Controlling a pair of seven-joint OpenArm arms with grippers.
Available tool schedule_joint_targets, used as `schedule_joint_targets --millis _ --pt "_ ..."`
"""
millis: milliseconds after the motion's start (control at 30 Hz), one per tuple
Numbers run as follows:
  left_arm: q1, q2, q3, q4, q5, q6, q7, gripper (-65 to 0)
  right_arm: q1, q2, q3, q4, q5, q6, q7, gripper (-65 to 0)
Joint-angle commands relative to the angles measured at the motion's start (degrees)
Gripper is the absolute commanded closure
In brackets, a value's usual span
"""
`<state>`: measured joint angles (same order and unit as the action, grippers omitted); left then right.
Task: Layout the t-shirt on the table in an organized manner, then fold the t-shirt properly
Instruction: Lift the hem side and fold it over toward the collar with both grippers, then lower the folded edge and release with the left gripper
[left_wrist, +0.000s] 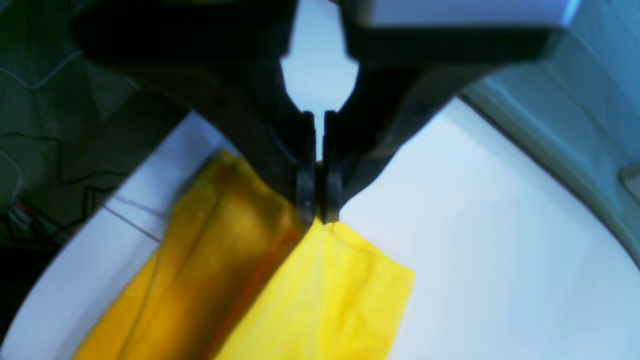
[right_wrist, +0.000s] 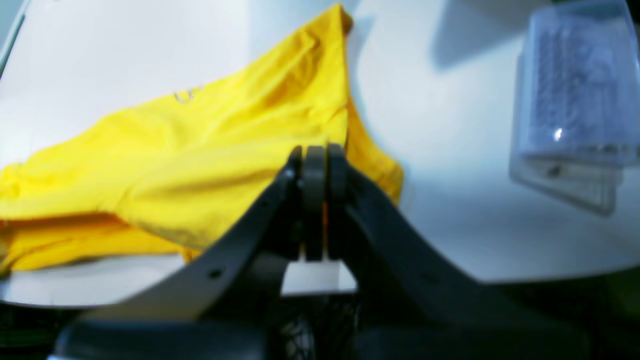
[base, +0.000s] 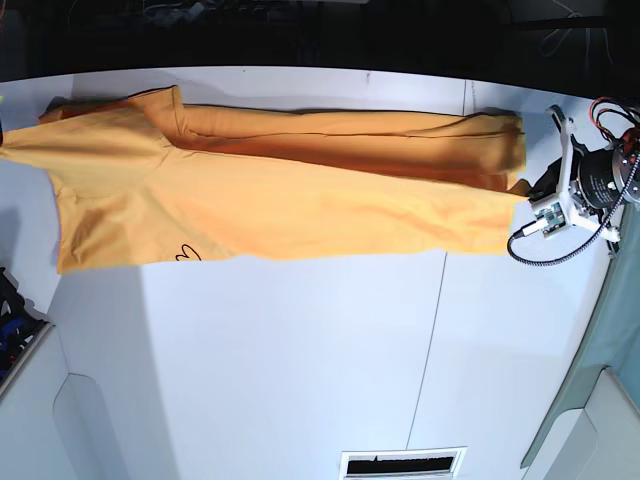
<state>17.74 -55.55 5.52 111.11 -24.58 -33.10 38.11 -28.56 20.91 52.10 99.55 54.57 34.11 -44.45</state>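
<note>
Both grippers are clamped on the t-shirt: the left gripper pinches a raised edge of the yellow cloth between closed jaws, and the right gripper bites a fold of it the same way. Beneath them the table, white and much larger than the garment, carries a thin dark seam running front to back. Stretched long across the far part of the tabletop, the shirt lies folded lengthwise. A small black line drawing sits near its front edge, too small to read clearly, possibly a heart.
</note>
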Motion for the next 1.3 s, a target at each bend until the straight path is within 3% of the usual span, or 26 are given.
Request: schedule_joint_targets --millis 0,133,267,467,767,933,1067,1100,1133,1167,1233,1267 --pt "0.3 -1.2 -0.7 0.7 0.3 0.3 -0.8 0.0 -0.5 1.1 0.7 1.0 1.0 0.2 1.4 0.0" --pt "0.1 0.2 -0.7 -0.4 3.6 0.3 -5.1 0.0 1.2 1.1 0.6 0.9 0.8 0.2 2.9 0.0" --pt "-1.0 4.1 -0.7 -4.5 7.5 0.3 -11.5 0.0 7.2 1.1 -1.2 -0.3 -3.5 0.2 2.9 0.0" --pt "-5.7 9.8 -0.7 -11.7 12.3 0.3 -12.7 0.0 15.8 1.1 -9.8 -7.3 -8.6 -0.5 2.9 0.0" --pt "-9.2 10.6 -0.7 -16.3 14.3 0.3 -17.9 0.0 26.5 1.1 -18.3 -20.2 -14.7 -0.5 5.2 0.0" --pt "-9.2 11.5 -0.7 -19.2 16.8 -0.7 -24.6 0.0 31.3 1.1 -20.2 -25.1 -18.7 -0.5 6.6 0.0" --pt "-9.1 13.2 -0.7 -21.3 18.4 -2.3 -23.3 0.0 32.0 1.1 -20.3 -26.4 -20.1 -0.5 7.4 0.0" --pt "-9.1 13.5 -0.7 -21.9 18.4 -2.4 -23.1 -3.5 32.0 1.1 -20.3 -26.6 -20.1 -0.5 7.3 0.0" --pt "-9.0 13.6 -0.7 -22.2 18.4 -2.4 -23.0 -10.9 32.0 1.0 -20.3 -26.6 -20.1 -0.9 7.3 0.0" --pt "-8.9 13.5 -0.7 -22.3 18.3 -2.4 -22.4 -18.3 31.9 1.0 -20.3 -26.6 -20.1 -0.9 7.3 -4.0" --pt "-8.8 13.5 -0.7 -22.2 16.5 -2.6 -19.2 -28.5 31.8 1.0 -20.3 -26.6 -20.1 -0.9 7.3 -19.9" --pt "-8.8 13.5 -0.7 -22.2 15.3 -2.8 -17.3 -29.2 31.7 1.0 -20.3 -26.6 -20.1 -0.9 7.3 -25.7"
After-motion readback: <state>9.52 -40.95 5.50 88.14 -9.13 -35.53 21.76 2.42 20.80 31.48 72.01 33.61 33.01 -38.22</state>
